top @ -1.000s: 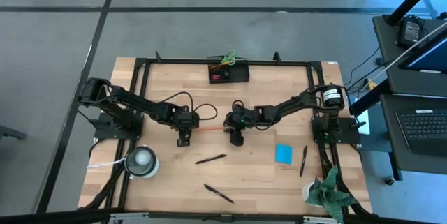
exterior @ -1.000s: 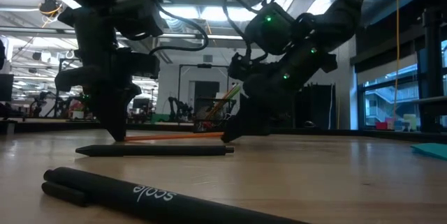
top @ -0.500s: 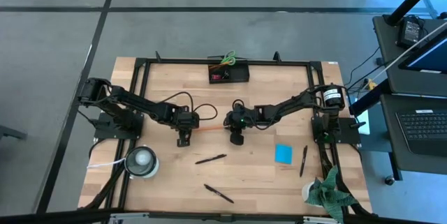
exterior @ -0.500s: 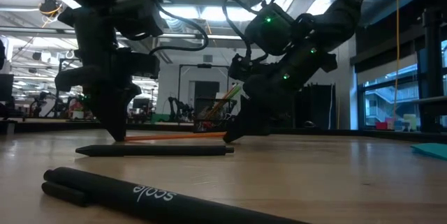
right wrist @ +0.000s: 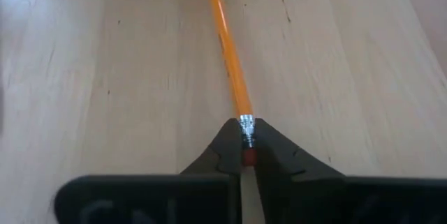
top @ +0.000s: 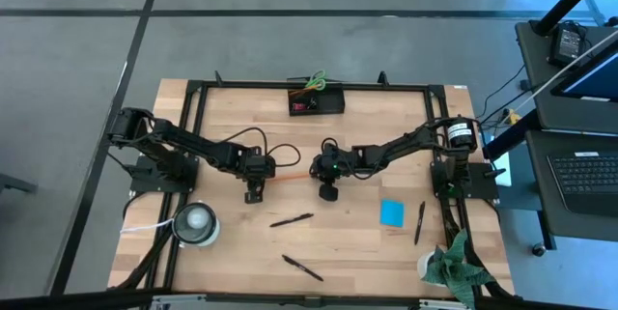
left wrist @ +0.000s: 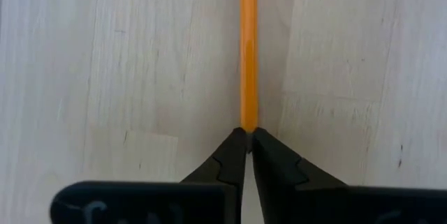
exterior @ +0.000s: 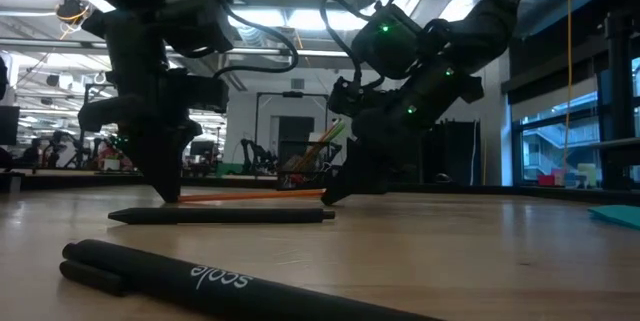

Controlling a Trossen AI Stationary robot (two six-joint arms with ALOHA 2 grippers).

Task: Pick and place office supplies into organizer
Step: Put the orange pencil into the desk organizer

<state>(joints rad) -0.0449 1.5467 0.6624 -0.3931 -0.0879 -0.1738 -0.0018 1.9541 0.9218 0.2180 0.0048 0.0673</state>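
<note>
An orange pencil (top: 290, 181) lies across the middle of the table, level on the wood in the low view (exterior: 250, 197). My left gripper (top: 253, 194) is shut on its left end (left wrist: 246, 140). My right gripper (top: 328, 192) is shut on its eraser end (right wrist: 246, 147). The black organizer (top: 317, 103) stands at the far edge with green-handled scissors (top: 315, 82) sticking up from it. Black pens (top: 291, 220) (top: 302, 267) (top: 420, 222) and a blue note pad (top: 391, 212) lie flat on the near half. My left gripper pinches the pencil's left end (left wrist: 247, 123) between its two fingertips, coming from above and pointing down. The pencil runs straight away from the fingers along the table. My right gripper pinches the eraser end between its fingertips, at the metal band (right wrist: 246, 123) and the red eraser (right wrist: 246, 155). It slants down from the table's right side, and the pencil stays low along the wood.
A round white thing with a cord sits at the near left and a green potted plant at the near right corner. A black metal frame (top: 193, 98) runs round the table. One pen (exterior: 220, 216) lies just in front of both grippers.
My right gripper's fingers have closed in on the pencil's eraser end. The pencil has stayed where it was.
</note>
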